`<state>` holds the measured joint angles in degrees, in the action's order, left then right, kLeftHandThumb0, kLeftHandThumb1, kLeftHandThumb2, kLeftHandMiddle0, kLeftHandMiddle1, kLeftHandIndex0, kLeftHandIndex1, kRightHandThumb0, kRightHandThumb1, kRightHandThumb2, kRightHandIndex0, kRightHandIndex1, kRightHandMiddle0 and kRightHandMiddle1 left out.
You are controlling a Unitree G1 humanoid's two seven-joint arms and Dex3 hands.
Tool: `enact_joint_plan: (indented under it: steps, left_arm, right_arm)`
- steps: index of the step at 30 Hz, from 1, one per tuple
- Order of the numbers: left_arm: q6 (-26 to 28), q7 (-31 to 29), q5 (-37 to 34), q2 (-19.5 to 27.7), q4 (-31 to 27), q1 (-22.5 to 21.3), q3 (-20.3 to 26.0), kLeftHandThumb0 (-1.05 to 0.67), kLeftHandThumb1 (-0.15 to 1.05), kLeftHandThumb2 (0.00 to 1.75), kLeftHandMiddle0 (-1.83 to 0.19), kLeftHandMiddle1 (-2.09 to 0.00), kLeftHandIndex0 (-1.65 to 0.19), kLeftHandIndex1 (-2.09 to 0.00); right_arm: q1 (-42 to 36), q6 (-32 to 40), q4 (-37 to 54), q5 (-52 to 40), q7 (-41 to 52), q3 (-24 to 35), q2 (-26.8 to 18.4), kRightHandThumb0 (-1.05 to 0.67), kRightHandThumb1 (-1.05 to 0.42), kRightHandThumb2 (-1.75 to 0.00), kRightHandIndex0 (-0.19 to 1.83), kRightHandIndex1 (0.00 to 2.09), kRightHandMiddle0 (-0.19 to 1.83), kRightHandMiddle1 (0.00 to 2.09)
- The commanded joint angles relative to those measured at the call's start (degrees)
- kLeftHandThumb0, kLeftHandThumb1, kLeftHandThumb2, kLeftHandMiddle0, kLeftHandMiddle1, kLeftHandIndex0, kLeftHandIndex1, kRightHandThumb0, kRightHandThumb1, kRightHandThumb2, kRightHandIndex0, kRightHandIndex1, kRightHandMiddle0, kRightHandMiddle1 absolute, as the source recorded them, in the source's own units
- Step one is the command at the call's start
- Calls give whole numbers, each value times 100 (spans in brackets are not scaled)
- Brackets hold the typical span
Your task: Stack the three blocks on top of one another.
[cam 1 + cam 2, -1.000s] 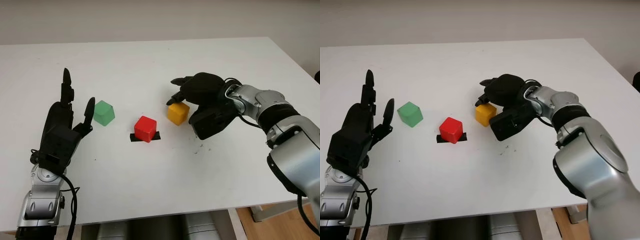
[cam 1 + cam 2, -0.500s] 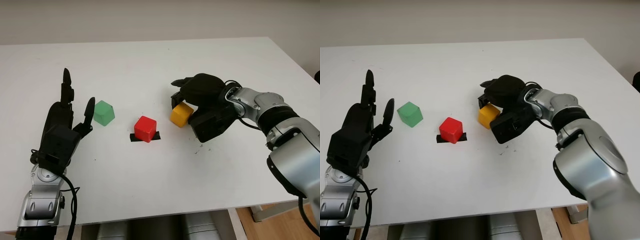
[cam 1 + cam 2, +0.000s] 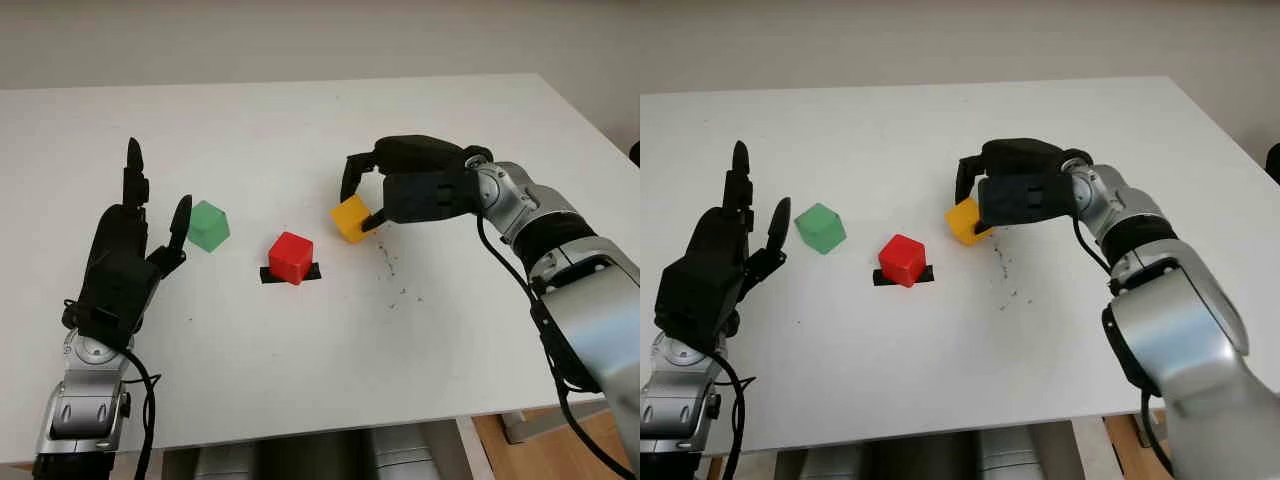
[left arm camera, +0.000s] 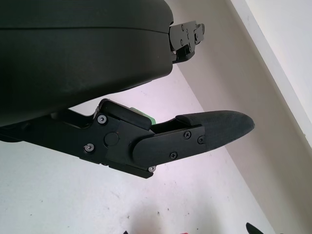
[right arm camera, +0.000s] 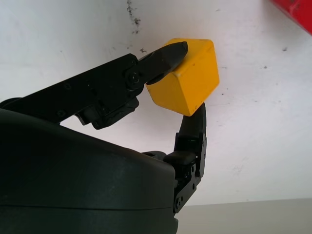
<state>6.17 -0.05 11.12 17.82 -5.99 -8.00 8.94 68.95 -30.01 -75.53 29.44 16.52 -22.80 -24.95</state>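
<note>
We judge the small yellow plastic cube point(image 3: 352, 218), pinched tilted in our right hand point(image 3: 415, 190) just beside the red cube point(image 3: 291, 257) on the white table point(image 3: 300, 130), to be light, rigid and slick, best held by opposite flat faces, while our left hand point(image 3: 120, 265) is open near the green cube point(image 3: 208, 225).

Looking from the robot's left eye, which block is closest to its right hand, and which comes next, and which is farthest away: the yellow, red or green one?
1. Yellow block: pinched in the right hand.
2. Red block: mid-table, on the black tape.
3. Green block: farthest, over by the open left hand.
</note>
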Motion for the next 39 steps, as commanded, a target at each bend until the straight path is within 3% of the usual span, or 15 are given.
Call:
enact_joint_plan:
  steps: [1,13,19,27,31,39]
  left_arm:
    - [15,32,13,-31,-98,4,-32,-78,105,65,19,0,19,0]
    - [7,14,2,-13,-84,-6,-38,-78,105,65,19,0,19,0]
    - [-10,-18,-47,4,-68,-21,-13,-77,105,64,19,0,19,0]
    - [32,14,-70,0,-114,-1,1,-77,105,63,19,0,19,0]
    - [26,19,-41,25,-138,21,13,-77,105,64,19,0,19,0]
    - [62,1,-23,17,-182,45,26,-78,105,65,19,0,19,0]
  right_arm:
    - [-21,44,148,-161,96,167,9,-37,-92,-5,31,6,44,129]
    - [-162,157,342,-638,547,601,76,-41,-90,-5,33,6,44,137]
    - [-272,221,656,-1516,972,1282,256,-39,-90,-5,35,7,42,143]
    - [-636,1392,1477,-2863,1982,2082,726,-39,-94,-6,28,3,31,160]
    - [-868,2174,2061,-3196,2301,2187,836,-42,-96,-6,25,2,28,164]
    - [-1243,2769,2619,-3515,2593,2219,1006,-49,-96,-5,23,3,30,165]
